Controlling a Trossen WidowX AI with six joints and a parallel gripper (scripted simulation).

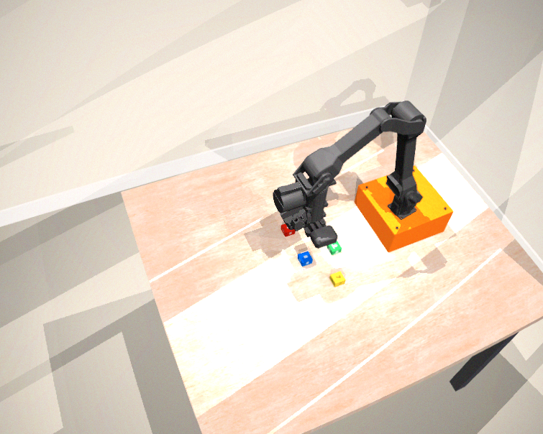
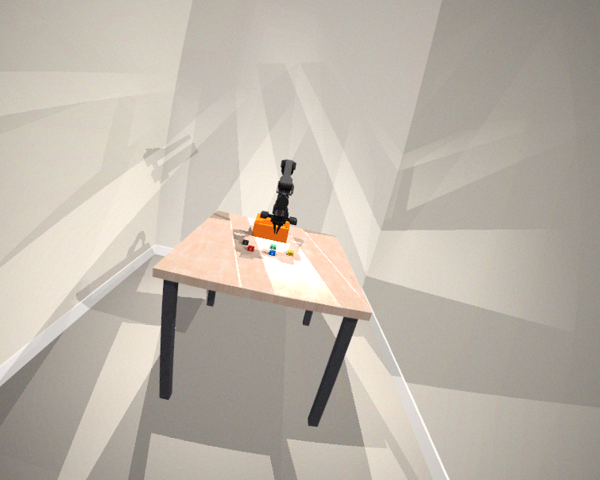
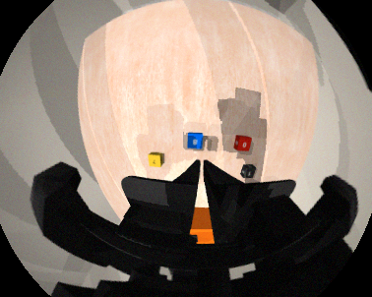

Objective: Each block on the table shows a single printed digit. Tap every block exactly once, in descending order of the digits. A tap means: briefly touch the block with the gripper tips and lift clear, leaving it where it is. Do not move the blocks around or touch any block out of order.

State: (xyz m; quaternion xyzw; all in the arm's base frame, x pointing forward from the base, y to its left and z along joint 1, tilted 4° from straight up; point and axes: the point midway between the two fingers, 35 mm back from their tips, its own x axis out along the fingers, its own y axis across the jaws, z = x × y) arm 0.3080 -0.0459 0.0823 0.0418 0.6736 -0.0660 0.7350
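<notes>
Hand: while no block is gripped, the hand (image 1: 304,223) (image 2: 276,232) (image 3: 201,163) is closed, its tips nearly together, with only a thin gap seen between them. It is held above the tabletop (image 1: 355,374) (image 2: 261,294) (image 3: 151,59), pointed downward, and no block is seen to be touched.
Blue: in the wrist view, the blue block (image 1: 305,259) (image 2: 272,253) (image 3: 195,141) is seen between 11 and 12 o'clock from the tips.
Red: the red block (image 1: 288,229) (image 2: 250,248) (image 3: 242,143) is placed at 2 o'clock from the tips there; its digit can be read as 0.
Black: the black block (image 2: 245,241) (image 3: 248,171) is found at 3 o'clock from the tips there, and is hidden from above.
Yellow: the yellow block (image 1: 337,279) (image 2: 290,253) (image 3: 155,159) is shown at 9 o'clock from the tips there.
Green: in the top view, the green block (image 1: 334,248) (image 2: 272,246) is set at 2 o'clock from blue; in the wrist view it is hidden.
Digits: apart from red's, none can be read with certainty.
Base: the arm (image 1: 358,137) (image 2: 285,183) is carried by an orange box (image 1: 418,238) (image 2: 270,231), at 2 o'clock from green in the top view.
</notes>
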